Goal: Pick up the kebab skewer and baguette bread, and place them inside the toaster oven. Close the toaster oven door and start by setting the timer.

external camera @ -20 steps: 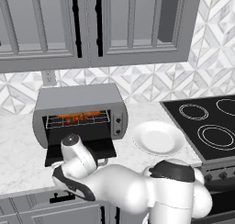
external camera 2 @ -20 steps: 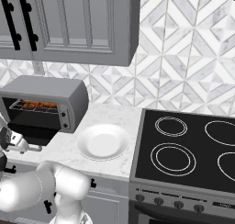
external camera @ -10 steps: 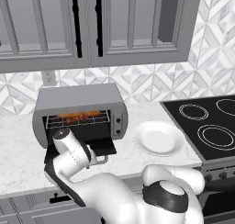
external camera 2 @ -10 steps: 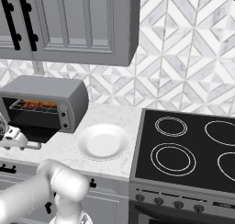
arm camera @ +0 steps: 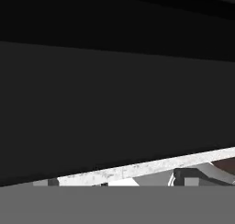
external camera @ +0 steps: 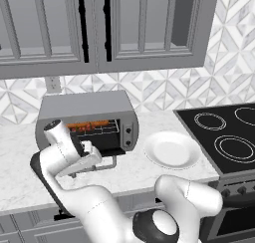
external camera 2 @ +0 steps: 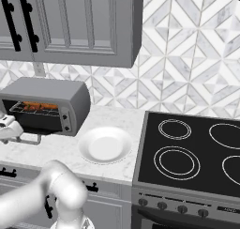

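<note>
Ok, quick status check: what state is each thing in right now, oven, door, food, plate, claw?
toaster oven: open at the front, food on its rack.
toaster oven door: partly raised, not shut.
baguette bread and kebab skewer: inside on the rack, too blurred to tell apart.
plate: bare, on the counter.
claw: open, holding nothing, at the door.
stovetop: nothing on the burners.

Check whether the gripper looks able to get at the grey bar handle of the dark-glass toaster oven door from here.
Probably yes: the gripper is open, right at the partly raised dark-glass toaster oven door, with the grey bar handle just below it and nothing between them.
</note>
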Robot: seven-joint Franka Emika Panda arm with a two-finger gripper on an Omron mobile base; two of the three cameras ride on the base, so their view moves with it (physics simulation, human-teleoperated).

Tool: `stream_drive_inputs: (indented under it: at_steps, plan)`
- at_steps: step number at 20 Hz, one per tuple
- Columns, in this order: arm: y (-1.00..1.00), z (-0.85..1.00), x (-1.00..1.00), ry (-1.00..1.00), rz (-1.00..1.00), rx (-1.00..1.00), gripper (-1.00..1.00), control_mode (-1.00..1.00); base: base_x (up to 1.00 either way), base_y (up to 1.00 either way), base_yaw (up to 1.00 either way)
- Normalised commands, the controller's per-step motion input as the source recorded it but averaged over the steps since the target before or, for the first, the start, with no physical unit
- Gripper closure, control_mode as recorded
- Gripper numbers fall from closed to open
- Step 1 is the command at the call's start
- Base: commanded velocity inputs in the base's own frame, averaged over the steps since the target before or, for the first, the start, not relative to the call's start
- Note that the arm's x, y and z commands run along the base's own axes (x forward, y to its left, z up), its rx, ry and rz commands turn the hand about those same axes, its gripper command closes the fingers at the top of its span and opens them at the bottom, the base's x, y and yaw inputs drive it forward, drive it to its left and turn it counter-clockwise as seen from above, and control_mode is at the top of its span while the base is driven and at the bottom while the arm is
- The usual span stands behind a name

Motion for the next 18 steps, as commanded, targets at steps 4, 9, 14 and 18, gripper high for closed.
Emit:
stream_drive_inputs:
  at_steps: [4, 9, 14, 18]
  plan:
    - [-0.29, 0.03, 0.98, -0.31, 0.09, 0.10, -1.00, -1.00, 0.00, 0.00, 0.00]
    - [-0.23, 0.00, 0.85, -0.35, 0.09, 0.10, -1.00, -1.00, 0.00, 0.00, 0.00]
    - [-0.18, -0.06, 0.61, -0.48, 0.11, 0.08, -1.00, -1.00, 0.00, 0.00, 0.00]
    - [-0.14, -0.29, 0.29, -0.58, 0.11, 0.07, -1.00, -1.00, 0.00, 0.00, 0.00]
